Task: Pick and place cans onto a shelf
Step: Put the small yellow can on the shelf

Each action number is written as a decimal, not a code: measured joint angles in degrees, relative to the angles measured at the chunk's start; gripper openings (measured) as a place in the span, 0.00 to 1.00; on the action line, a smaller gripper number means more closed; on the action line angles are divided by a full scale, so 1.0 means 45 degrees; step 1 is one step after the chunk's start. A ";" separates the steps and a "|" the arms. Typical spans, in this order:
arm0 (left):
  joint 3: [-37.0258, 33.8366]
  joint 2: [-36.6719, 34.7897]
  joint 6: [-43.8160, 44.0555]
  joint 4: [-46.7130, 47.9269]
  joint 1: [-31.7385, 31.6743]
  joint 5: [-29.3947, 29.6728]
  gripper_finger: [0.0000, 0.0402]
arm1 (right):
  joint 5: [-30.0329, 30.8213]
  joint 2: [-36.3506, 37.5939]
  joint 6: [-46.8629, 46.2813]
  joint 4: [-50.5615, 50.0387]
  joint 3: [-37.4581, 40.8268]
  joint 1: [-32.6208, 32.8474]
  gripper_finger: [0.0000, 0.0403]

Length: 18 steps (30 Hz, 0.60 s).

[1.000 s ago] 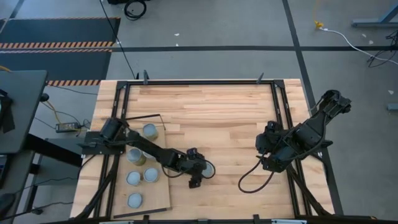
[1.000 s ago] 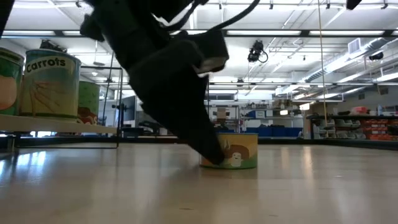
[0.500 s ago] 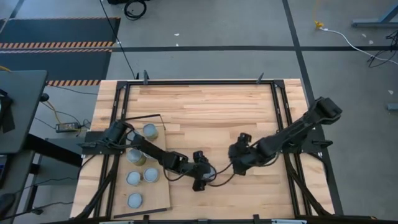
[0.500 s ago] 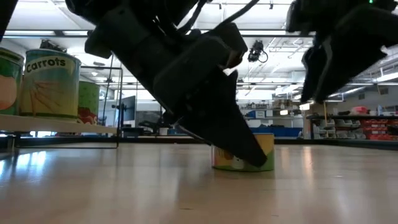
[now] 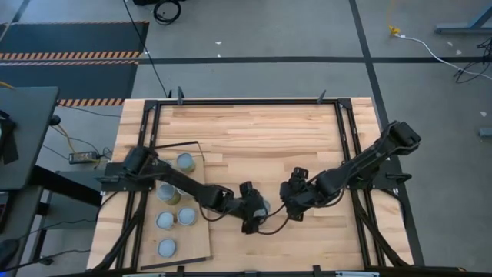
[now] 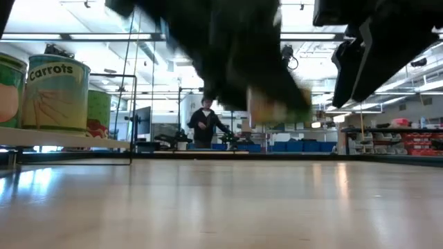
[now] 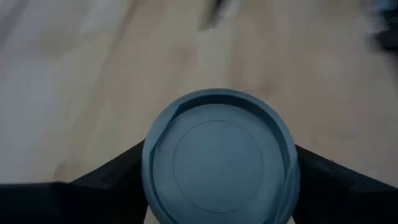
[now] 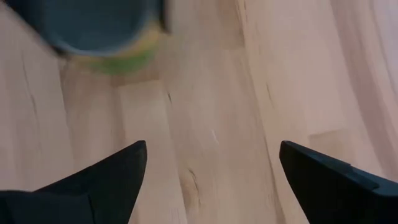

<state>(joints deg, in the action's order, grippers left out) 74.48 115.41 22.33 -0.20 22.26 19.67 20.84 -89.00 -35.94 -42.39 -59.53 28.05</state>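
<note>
We have one can (image 7: pixel 219 155) pinched between our left fingers (image 5: pixel 252 214) and lifted clear of the worktop (image 5: pixel 269 138) — the carry step. Next comes a swing over to the shelf (image 5: pixel 198 238), beside the cans (image 5: pixel 171 208) already there. Our right fingers (image 5: pixel 292 201) hover nearby, spread.

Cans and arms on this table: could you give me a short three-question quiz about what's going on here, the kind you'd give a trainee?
1. Count: in the high view, how many cans stand on the shelf?
2. True or false: the right gripper holds a can.
3. Pick one: the can between the fingers of the left gripper is A) standing on the tabletop, B) lifted clear of it, C) resting on the shelf.

Key: 1. At least six. 2. False: it is open and empty. 3. B.
</note>
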 joint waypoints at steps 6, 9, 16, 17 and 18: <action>0.2238 -0.1772 -0.1055 0.5144 0.0852 -0.0857 0.72 | 0.0121 0.0317 0.0081 -0.0028 -0.0005 0.0024 0.93; 0.2992 -0.2549 -0.3026 0.7536 0.1353 -0.0921 0.72 | 0.0120 0.0255 0.0442 0.0069 -0.0005 0.0019 0.93; 0.3312 -0.3819 -0.6644 1.3079 0.1758 -0.1960 0.72 | 0.0144 0.0196 0.0010 0.0200 -0.0005 -0.0090 0.93; 0.3311 -0.3797 -0.7167 1.3671 0.1743 -0.2061 0.72 | 0.0231 0.0196 -0.0096 0.0262 -0.0005 -0.0107 0.93; 0.3289 -0.3758 -0.7572 1.4271 0.1776 -0.2112 0.72 | 0.0327 0.0196 -0.0238 0.0423 -0.0005 -0.0107 0.93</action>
<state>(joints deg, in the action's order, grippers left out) 89.28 98.50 -11.75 64.02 30.26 10.17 22.31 -88.12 -37.01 -40.49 -59.55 27.57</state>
